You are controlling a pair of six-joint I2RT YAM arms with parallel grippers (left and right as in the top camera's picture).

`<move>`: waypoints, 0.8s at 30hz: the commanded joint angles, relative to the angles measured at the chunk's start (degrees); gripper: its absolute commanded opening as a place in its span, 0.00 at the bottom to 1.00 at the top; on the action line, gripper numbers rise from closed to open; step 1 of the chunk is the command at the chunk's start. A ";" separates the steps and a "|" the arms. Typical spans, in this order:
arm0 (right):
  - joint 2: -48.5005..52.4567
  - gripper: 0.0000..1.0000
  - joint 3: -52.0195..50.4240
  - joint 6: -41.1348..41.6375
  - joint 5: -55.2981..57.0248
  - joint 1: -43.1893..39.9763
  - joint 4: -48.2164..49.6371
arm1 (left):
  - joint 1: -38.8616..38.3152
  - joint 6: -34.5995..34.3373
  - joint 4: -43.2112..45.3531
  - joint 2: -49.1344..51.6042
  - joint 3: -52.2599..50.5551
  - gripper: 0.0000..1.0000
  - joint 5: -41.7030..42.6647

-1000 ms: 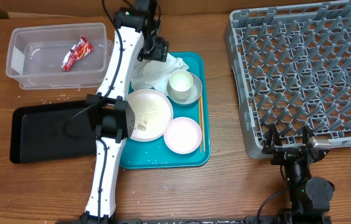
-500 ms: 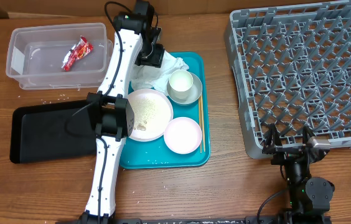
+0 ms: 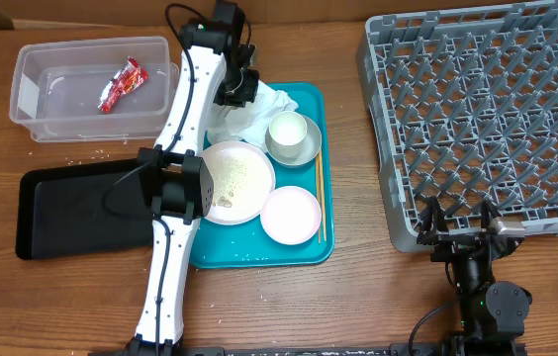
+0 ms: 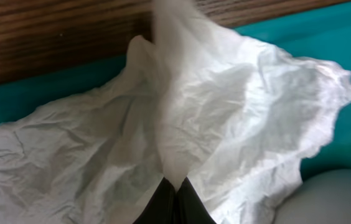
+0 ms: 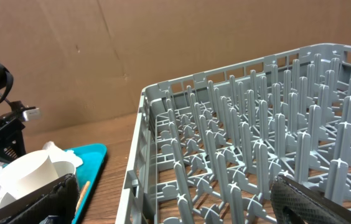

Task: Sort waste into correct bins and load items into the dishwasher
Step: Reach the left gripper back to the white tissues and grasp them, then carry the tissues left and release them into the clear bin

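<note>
A crumpled white napkin [image 3: 262,111] [image 4: 225,106] lies at the back of the teal tray [image 3: 304,252]. My left gripper [image 3: 237,89] [image 4: 175,186] is over it, shut, with a fold of the paper pinched between its black tips. A red wrapper [image 3: 121,84] rests inside the clear tub [image 3: 32,69]; the black tray [image 3: 71,213] sits in front of that. On the teal tray are a plate with pale crumbs [image 3: 239,178], a small dish [image 3: 291,214] and a white cup [image 3: 287,131] [image 5: 32,171]. My right gripper [image 3: 460,222] [image 5: 175,205] stands open, holding nothing, at the grey dish rack's [image 3: 487,119] [image 5: 256,143] near corner.
Wooden chopsticks [image 3: 320,198] lie along the teal tray's right side. The cup stands in a shallow bowl [image 3: 311,146]. Loose crumbs [image 3: 91,153] dot the table between tub and black tray. My left arm [image 3: 175,198] stretches over the tray's left edge.
My left gripper sank slightly over the napkin, and its jaws closed onto the paper. The right arm has not moved.
</note>
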 commanded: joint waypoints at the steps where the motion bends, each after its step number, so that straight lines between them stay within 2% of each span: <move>1: -0.52 1.00 -0.59 -0.39 0.13 -0.20 0.35 | 0.96 -3.17 -0.96 -6.36 3.32 0.04 6.19; 6: -0.52 1.00 -0.59 -0.39 0.13 -0.20 0.35 | 1.33 -4.20 -1.03 -11.45 3.30 0.04 10.75; 13: -0.52 1.00 -0.59 -0.42 0.13 -0.20 0.35 | 2.78 -5.03 -0.79 -17.05 3.32 0.04 10.56; 16: -0.52 1.00 -0.59 -0.42 0.13 -0.20 0.35 | 5.27 -8.09 0.61 -19.58 3.32 0.04 9.86; 24: -0.52 1.00 -0.59 -0.39 0.13 -0.20 0.35 | 19.02 -28.39 4.07 -23.43 3.26 0.04 0.72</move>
